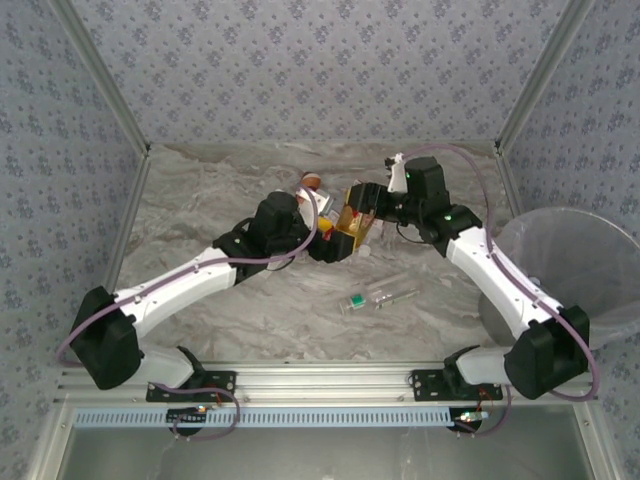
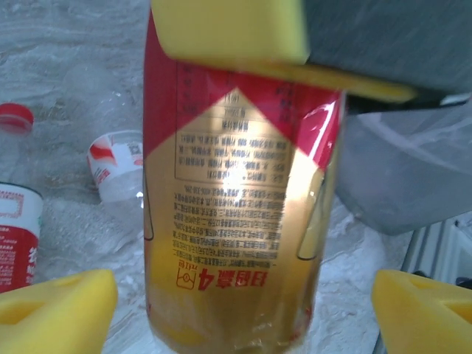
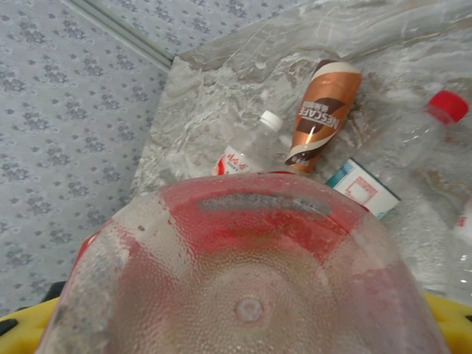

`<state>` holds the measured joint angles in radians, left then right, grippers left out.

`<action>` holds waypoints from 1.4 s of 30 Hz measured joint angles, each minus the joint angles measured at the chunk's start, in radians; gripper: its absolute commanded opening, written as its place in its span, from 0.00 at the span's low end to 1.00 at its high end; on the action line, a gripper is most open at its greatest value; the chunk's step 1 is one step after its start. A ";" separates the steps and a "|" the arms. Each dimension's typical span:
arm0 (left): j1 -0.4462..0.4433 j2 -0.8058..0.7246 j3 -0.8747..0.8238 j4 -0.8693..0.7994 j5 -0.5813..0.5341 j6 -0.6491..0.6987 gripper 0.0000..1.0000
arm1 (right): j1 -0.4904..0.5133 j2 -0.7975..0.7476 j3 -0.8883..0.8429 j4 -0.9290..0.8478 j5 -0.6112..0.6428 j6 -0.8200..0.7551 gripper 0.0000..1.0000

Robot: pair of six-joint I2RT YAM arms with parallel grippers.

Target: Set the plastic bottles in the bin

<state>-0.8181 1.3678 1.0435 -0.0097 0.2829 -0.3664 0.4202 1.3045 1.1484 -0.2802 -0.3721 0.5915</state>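
Gold-and-red-labelled bottle (image 2: 240, 221), mid-table at 12 o'clock of the arm bases, pinched across its body by right gripper (image 3: 233, 323); left gripper (image 2: 240, 313) spread wide, pads clear on both sides, holding nothing. Risk: slick wall slipping or pivoting in that lone pinch and dropping short of bin (image 1: 600, 225) at 3 o'clock; left pads snagging it on withdrawal

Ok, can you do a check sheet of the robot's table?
Surface: grey marbled table, bottles scattered.
Job's things: gold-and-red labelled plastic bottle, held mid-table; clear green-capped plastic bottle and brown coffee bottle, lying down; round translucent plastic bin, at right.
Clutter: none seen.
Grippers: left gripper, jaws open, clear of the gold bottle; right gripper, jaws shut on it.
Cables: purple cables along both arms.
Surroundings: blue-grey patterned walls.
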 measured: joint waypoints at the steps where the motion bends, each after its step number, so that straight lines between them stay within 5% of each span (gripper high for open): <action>1: 0.000 -0.010 -0.004 0.010 0.002 -0.002 0.97 | 0.000 -0.008 0.001 -0.011 0.015 -0.012 0.53; 8: 0.000 -0.075 -0.047 0.047 -0.058 -0.029 0.99 | -0.010 -0.067 0.048 -0.122 0.124 -0.093 0.54; 23: 0.000 -0.156 -0.169 0.063 -0.539 -0.133 0.99 | -0.042 -0.265 0.132 -0.356 0.402 -0.246 0.53; 36: 0.007 -0.156 -0.183 0.061 -0.613 -0.159 0.99 | -0.074 -0.496 0.252 -0.495 0.723 -0.430 0.51; 42: 0.008 -0.155 -0.183 0.062 -0.613 -0.159 0.99 | -0.112 -0.561 0.281 -0.489 0.966 -0.545 0.51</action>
<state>-0.8104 1.2129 0.8600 0.0521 -0.3298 -0.5255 0.3080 0.7437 1.4296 -0.7689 0.5941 0.0463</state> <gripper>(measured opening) 0.994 0.626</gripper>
